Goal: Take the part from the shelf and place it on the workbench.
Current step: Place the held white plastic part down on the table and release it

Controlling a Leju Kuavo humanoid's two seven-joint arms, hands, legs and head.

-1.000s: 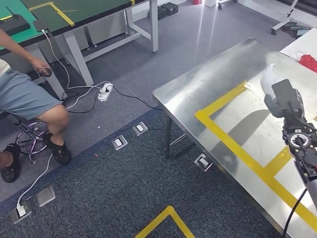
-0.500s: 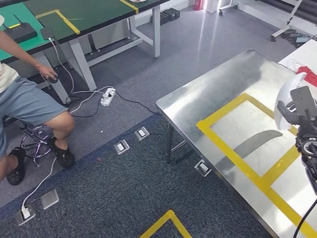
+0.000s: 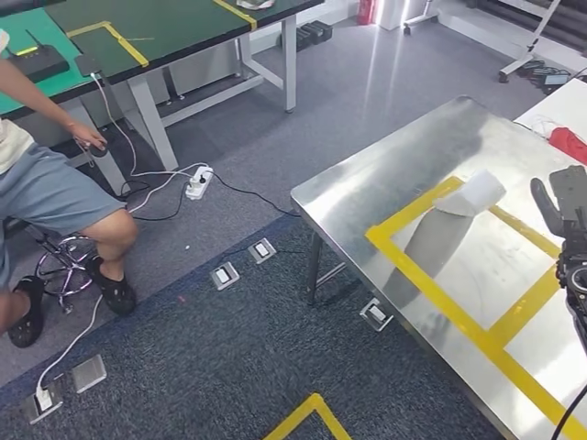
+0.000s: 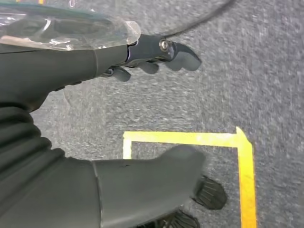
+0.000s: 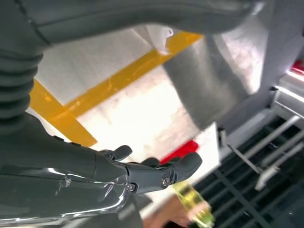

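Part on workbench, both hands empty.

You see the white part (image 3: 476, 193) lying on the steel workbench (image 3: 359, 183), across the far edge of the yellow tape rectangle (image 3: 443, 284). The right hand (image 3: 564, 206) is raised just beside the part, apart from it; your right wrist view shows its fingers (image 5: 157, 171) extended and holding nothing. The left hand (image 4: 107, 156) hangs over grey carpet (image 4: 258, 71), fingers spread, empty. A seated person (image 3: 49, 183) is at the green table (image 3: 173, 23).
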